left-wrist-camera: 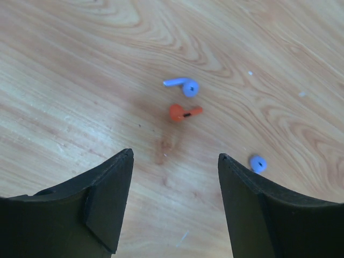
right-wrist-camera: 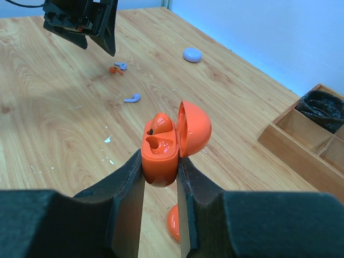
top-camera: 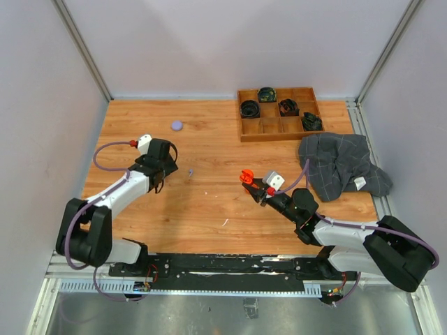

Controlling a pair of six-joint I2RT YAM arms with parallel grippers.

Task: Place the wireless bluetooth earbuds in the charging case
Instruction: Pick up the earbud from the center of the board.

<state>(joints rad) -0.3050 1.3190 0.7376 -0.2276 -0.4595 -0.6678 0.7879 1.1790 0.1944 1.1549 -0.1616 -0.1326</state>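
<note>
My right gripper [right-wrist-camera: 160, 159] is shut on an orange charging case [right-wrist-camera: 159, 153] and holds it above the table with its lid [right-wrist-camera: 193, 129] open. One orange earbud [right-wrist-camera: 161, 122] sits in the case, and the slot beside it is empty. In the top view the case [top-camera: 246, 176] is mid-table. My left gripper [left-wrist-camera: 174, 158] is open and empty just above the wood. Ahead of it lie an orange earbud [left-wrist-camera: 183, 112], a lilac earbud [left-wrist-camera: 184, 86] and a second lilac earbud [left-wrist-camera: 258, 163] by the right finger.
A lilac case [top-camera: 177, 125] lies shut at the back left. A wooden tray [top-camera: 279, 129] with black items stands at the back right, with a grey cloth [top-camera: 342, 164] beside it. A rounded orange piece [right-wrist-camera: 173, 223] lies under the right jaws.
</note>
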